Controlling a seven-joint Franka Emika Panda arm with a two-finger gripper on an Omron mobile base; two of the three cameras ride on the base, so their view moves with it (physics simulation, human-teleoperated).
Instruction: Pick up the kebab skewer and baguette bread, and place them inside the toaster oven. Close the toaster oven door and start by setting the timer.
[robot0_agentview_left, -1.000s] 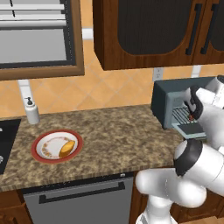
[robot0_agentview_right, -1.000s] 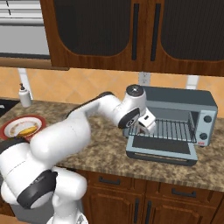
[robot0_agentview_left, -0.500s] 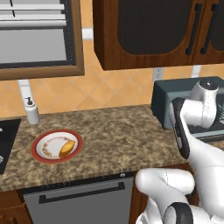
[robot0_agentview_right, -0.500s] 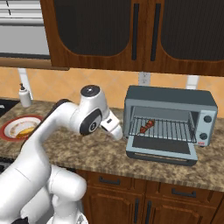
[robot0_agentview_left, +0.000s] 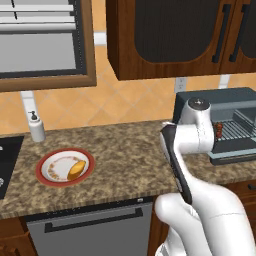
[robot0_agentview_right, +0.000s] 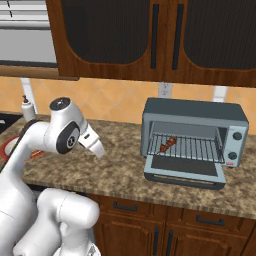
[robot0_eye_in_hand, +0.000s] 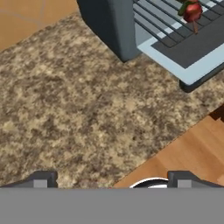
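Where speckled granite spreads, boxy toaster oven (robot0_agentview_right: 194, 141)

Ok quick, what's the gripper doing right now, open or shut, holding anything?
Gripper: open and empty, over the granite counter, away from the toaster oven.

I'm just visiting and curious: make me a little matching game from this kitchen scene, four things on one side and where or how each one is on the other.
Things:
1. kebab skewer
2. baguette bread
3. toaster oven door
4. gripper

Places or states:
A. on the red-rimmed plate
B. dropped open, lying flat
C. on the wire rack inside the toaster oven
D. open and empty, over the counter

Pairs: 1-C, 2-A, 3-B, 4-D
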